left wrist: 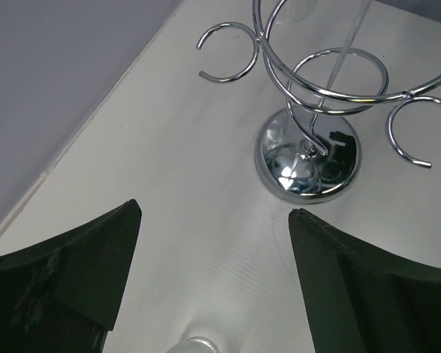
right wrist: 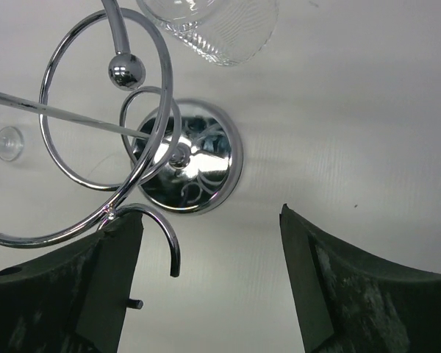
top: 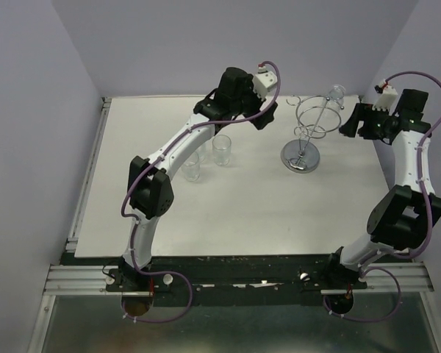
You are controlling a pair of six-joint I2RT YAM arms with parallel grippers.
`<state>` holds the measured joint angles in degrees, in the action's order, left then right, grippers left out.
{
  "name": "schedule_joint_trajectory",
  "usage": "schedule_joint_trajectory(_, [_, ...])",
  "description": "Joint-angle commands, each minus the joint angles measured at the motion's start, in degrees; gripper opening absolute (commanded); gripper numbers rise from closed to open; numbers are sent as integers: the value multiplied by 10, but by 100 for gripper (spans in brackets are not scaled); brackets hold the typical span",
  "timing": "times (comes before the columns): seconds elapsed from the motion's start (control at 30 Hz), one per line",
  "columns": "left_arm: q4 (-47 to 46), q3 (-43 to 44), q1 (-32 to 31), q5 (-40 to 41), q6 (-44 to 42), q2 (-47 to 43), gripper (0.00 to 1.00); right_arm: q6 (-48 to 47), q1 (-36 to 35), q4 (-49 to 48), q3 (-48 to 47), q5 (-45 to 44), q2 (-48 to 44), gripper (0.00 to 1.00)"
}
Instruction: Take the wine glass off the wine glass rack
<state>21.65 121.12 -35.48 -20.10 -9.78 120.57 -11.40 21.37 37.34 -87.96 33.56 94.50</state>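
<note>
The chrome wine glass rack [top: 306, 131] stands at the back right of the table on its mirrored disc base [top: 301, 157]. A clear wine glass [top: 336, 93] hangs upside down from a hook on its far right side. Its ribbed bowl [right wrist: 214, 26] shows at the top of the right wrist view, above the rack base [right wrist: 191, 158]. My right gripper [top: 348, 123] is open and empty just right of the rack, one finger [right wrist: 121, 250] beside a rack hook. My left gripper [top: 269, 115] is open and empty, left of the rack. The left wrist view shows the rack base [left wrist: 309, 163].
Three short clear glasses stand left of the rack, by the left arm: one [top: 222, 149], one [top: 193, 168], one partly hidden. A glass rim [left wrist: 196, 346] lies below the left gripper. Lilac walls close the back and sides.
</note>
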Motion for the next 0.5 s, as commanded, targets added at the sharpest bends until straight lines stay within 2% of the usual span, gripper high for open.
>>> schedule_joint_trajectory(0.0, [-54,7,-7,-19,8,11,99,65,-22,45,65,-39,-74,86])
schedule_joint_trajectory(0.07, [-63,4,-11,-33,11,14,99,74,-32,42,80,-60,-92,91])
schedule_joint_trajectory(0.1, [-68,2,-13,-40,13,16,99,78,-35,42,82,-67,-96,100])
schedule_joint_trajectory(0.27, [-93,1,-20,-58,24,26,99,141,-41,36,68,-106,-99,100])
schedule_joint_trajectory(0.47, [-105,0,-24,-70,29,30,99,161,-41,47,39,-125,-100,100])
